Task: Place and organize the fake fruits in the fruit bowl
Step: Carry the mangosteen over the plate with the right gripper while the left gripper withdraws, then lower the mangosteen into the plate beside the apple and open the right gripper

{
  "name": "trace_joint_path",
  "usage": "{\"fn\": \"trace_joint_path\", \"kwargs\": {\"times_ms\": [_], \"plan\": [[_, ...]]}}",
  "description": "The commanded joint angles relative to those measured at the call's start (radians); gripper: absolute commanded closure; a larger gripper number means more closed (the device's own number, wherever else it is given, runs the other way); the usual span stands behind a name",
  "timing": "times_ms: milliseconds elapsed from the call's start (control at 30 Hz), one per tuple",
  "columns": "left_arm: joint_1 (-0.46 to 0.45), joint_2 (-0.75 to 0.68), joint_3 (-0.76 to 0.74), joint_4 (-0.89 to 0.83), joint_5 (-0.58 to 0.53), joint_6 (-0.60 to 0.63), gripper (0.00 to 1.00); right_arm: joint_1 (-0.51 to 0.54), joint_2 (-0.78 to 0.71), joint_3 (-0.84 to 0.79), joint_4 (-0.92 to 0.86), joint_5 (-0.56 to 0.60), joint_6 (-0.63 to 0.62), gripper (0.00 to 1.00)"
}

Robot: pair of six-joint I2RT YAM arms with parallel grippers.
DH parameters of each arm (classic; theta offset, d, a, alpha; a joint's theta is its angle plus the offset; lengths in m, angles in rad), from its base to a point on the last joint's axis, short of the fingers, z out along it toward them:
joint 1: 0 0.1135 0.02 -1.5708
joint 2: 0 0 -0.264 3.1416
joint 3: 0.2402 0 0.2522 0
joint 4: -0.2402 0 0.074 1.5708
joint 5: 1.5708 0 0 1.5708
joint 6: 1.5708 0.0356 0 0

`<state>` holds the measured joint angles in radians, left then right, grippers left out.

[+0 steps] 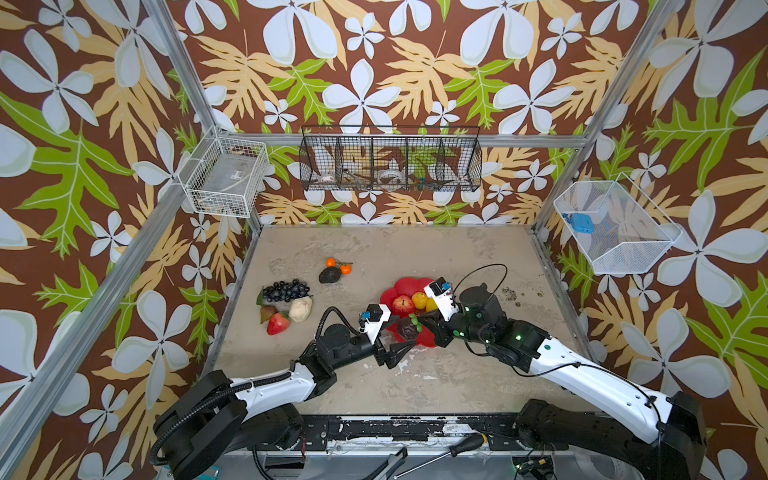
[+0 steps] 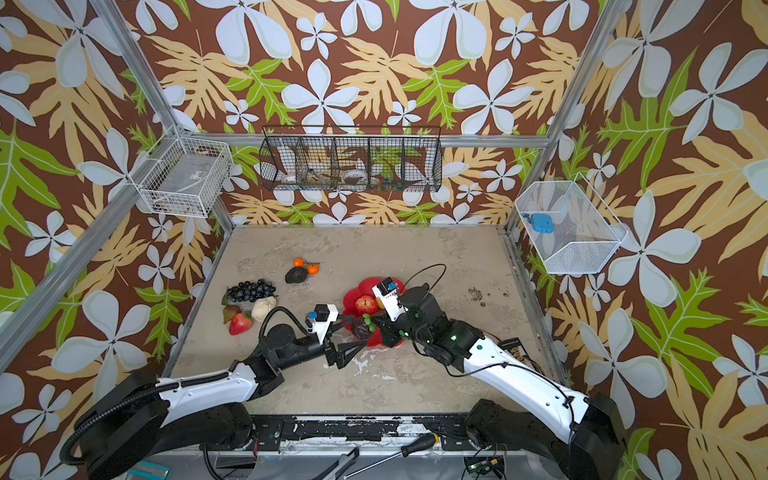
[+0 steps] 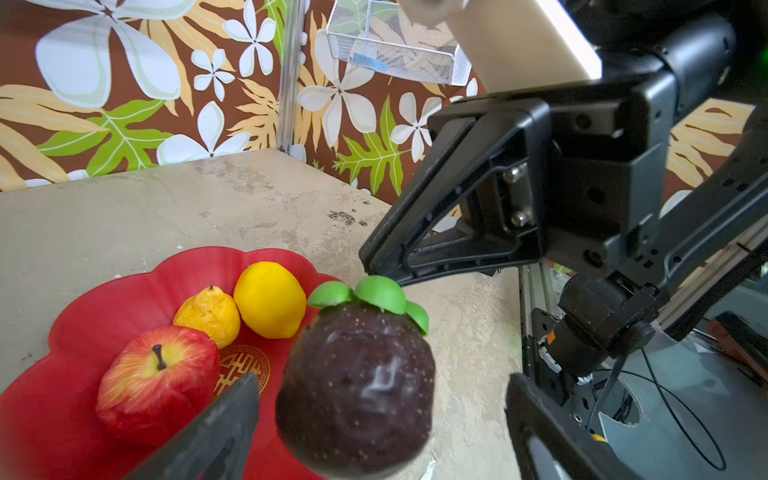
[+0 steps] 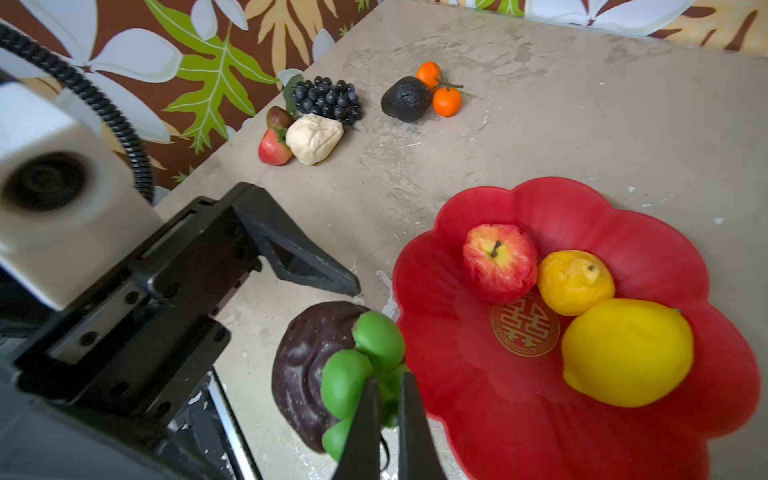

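At the near-left rim of the red bowl [image 4: 582, 199]: right gripper [image 4: 388, 380] pinches the dark purple fruit [image 4: 299, 361] by its green leaves [image 4: 376, 336], left gripper [image 3: 380, 378] spread wide around it.
Grey table [image 4: 582, 104] carries everything. Bowl sits right of centre and holds a yellow lemon [image 4: 627, 353], a red apple [image 4: 498, 262] and a smaller wrinkled yellow fruit [image 4: 575, 282], touching in a row beside the gold centre mark [image 4: 525, 328]. Left fingers [image 3: 216, 428] flank the purple fruit with gaps on both sides; it hangs free, clear of the rim. Well apart on the table's left side: grape bunch [image 4: 326, 99], cream lumpy piece [image 4: 313, 137], strawberry [image 4: 274, 147] and pear [image 4: 278, 116] clustered together; farther back, avocado [image 4: 405, 99] touching two stemmed oranges [image 4: 446, 101].
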<state>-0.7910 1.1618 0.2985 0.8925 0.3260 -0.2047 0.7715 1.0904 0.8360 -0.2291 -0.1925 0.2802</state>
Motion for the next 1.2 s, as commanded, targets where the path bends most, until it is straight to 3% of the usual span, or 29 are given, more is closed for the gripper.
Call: {"fn": "trace_joint_path", "kwargs": {"times_ms": [0,133,267,367,500,1167], "plan": [[-0.001,-0.043,0.0,-0.052,-0.093,0.024,0.07,0.0,0.026,0.022,-0.026,0.128,-0.008,1.0],[0.001,-0.177,-0.084,0.004,-0.313,-0.006,0.06,0.0,0.08,0.049,-0.057,0.252,-0.024,1.0],[0.005,-0.274,-0.106,-0.065,-0.565,-0.012,0.05,0.0,0.141,0.067,-0.083,0.326,-0.023,1.0],[0.006,-0.322,-0.124,-0.086,-0.686,-0.014,0.05,0.0,0.177,0.073,-0.096,0.368,-0.01,1.0],[0.006,-0.363,-0.147,-0.076,-0.745,-0.018,0.05,0.001,0.215,0.085,-0.104,0.391,-0.001,1.0],[0.006,-0.334,-0.143,-0.075,-0.763,-0.024,0.05,0.036,0.392,0.108,-0.138,0.511,0.011,1.0]]}}
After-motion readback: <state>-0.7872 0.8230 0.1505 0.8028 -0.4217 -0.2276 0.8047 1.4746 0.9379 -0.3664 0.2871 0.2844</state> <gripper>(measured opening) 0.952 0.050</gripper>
